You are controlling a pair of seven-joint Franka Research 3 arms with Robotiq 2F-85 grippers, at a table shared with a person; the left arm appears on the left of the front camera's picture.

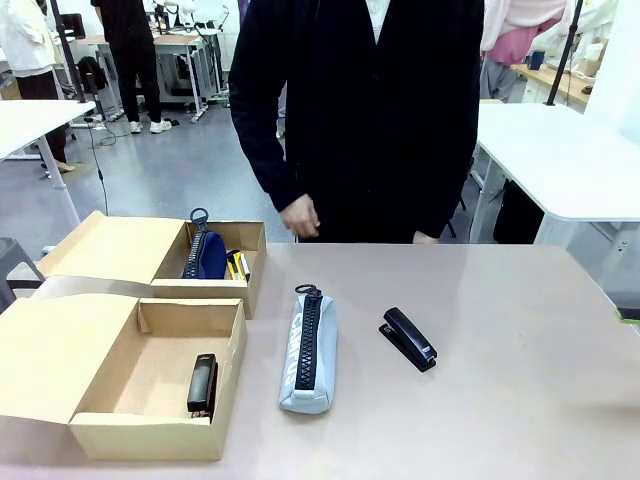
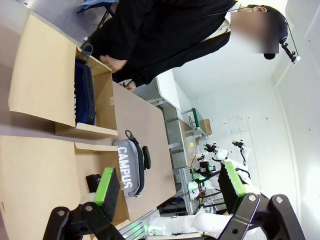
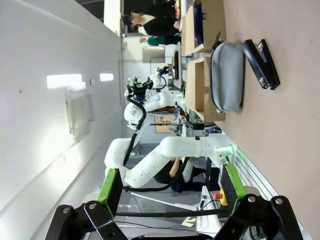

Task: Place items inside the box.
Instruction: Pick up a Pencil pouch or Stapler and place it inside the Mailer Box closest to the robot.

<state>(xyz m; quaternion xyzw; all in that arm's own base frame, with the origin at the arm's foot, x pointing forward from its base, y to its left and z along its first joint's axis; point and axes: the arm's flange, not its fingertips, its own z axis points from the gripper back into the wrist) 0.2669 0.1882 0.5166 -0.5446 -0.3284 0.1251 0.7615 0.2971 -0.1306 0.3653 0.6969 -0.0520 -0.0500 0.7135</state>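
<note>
Beige tabletop [image 1: 500,400] carries two open cardboard boxes at the robot's left; the grey zip pencil case [image 1: 308,352] lies just beside the nearer cardboard box [image 1: 150,437], with a black stapler [image 1: 408,339] a little to its right. Left gripper [image 2: 169,182] and right gripper [image 3: 170,184] both stand wide apart and empty. The case looks the likely next pick: straddle its narrow width near the middle, lift clear of the box wall, and lower it beside the second black stapler [image 1: 203,384] lying inside
</note>
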